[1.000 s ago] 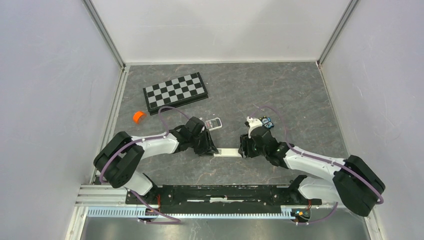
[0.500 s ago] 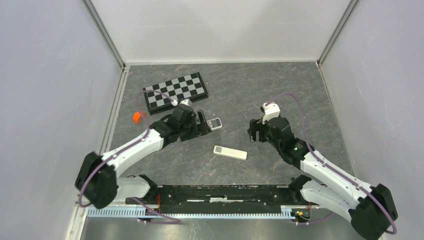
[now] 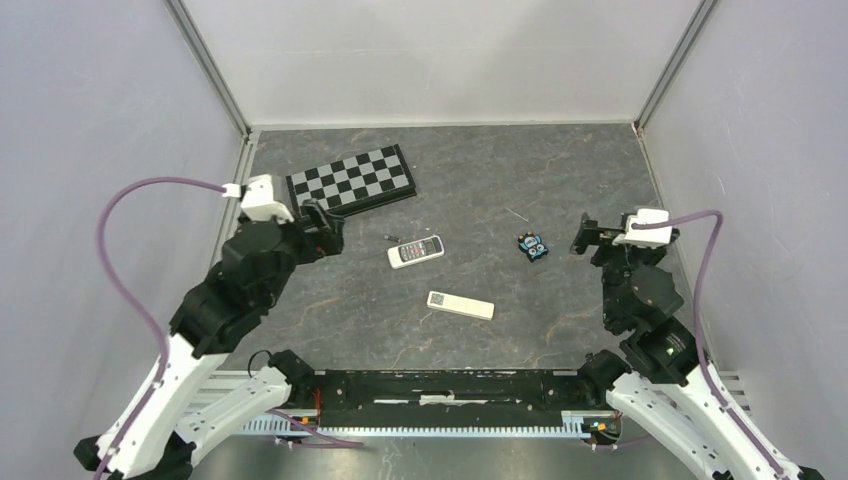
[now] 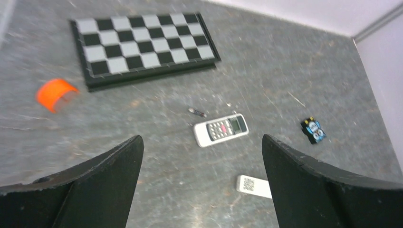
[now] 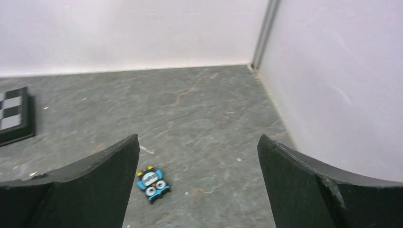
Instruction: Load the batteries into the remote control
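The slim white remote control (image 3: 460, 304) lies flat on the grey table near the middle front, and nothing touches it. In the left wrist view its end (image 4: 253, 185) shows beside my right-hand finger. One tiny dark cylinder, apparently a battery (image 3: 393, 236) (image 4: 196, 112), lies just behind the wider buttoned remote. My left gripper (image 3: 322, 226) (image 4: 201, 137) hangs open and empty above the table's left side. My right gripper (image 3: 588, 237) (image 5: 198, 137) is open and empty too, raised at the right.
A shorter grey-white remote with buttons (image 3: 415, 251) (image 4: 221, 129) lies behind the white one. A black-and-blue gadget (image 3: 533, 245) (image 5: 152, 184) sits to the right. A chessboard (image 3: 350, 180) (image 4: 142, 45) lies at the back left, with an orange piece (image 4: 56, 94) near it. White walls close in three sides.
Both grippers were down at the ends of the white remote. They have let go, opened wide and pulled up and outward to the sides. The remote stays on the table.
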Robot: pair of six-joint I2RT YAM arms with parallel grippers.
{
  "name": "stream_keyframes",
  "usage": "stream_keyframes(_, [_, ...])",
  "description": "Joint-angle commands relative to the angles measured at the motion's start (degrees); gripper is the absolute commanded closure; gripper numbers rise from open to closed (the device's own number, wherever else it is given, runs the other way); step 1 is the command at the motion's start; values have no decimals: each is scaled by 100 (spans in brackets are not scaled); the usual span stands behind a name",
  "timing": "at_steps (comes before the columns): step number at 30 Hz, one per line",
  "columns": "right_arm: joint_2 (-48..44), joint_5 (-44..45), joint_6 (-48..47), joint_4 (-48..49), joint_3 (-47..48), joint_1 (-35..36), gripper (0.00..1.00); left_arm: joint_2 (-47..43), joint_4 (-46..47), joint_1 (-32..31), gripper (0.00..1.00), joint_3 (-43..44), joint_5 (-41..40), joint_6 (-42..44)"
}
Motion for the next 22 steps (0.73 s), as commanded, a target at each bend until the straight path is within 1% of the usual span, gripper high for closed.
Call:
stream_keyframes(1, [-238, 874, -826, 148, 260, -17, 2, -275, -686, 23, 0, 548, -981, 910])
stream_keyframes(3, [-320, 971, -951, 154, 472, -23, 2, -403, -880, 23, 0, 781, -1126, 913])
stream_keyframes(5, [-455, 874, -1230, 246, 586, -18, 2, -623, -965, 23, 0, 925, -1201, 969])
stream_keyframes(9, [-792, 905, -1598, 656, 575, -17, 2, -1045, -965, 23, 0, 1053, -1475, 1316])
stream_keyframes(15, [-1049, 877, -1502, 875, 513, -17, 2, -1370, -983, 23, 0, 1085, -1285, 1331])
stream_keyframes(22, [-1094, 833, -1334, 774, 461, -17, 2, -1441, -1066, 22, 0, 1054, -1304, 1274])
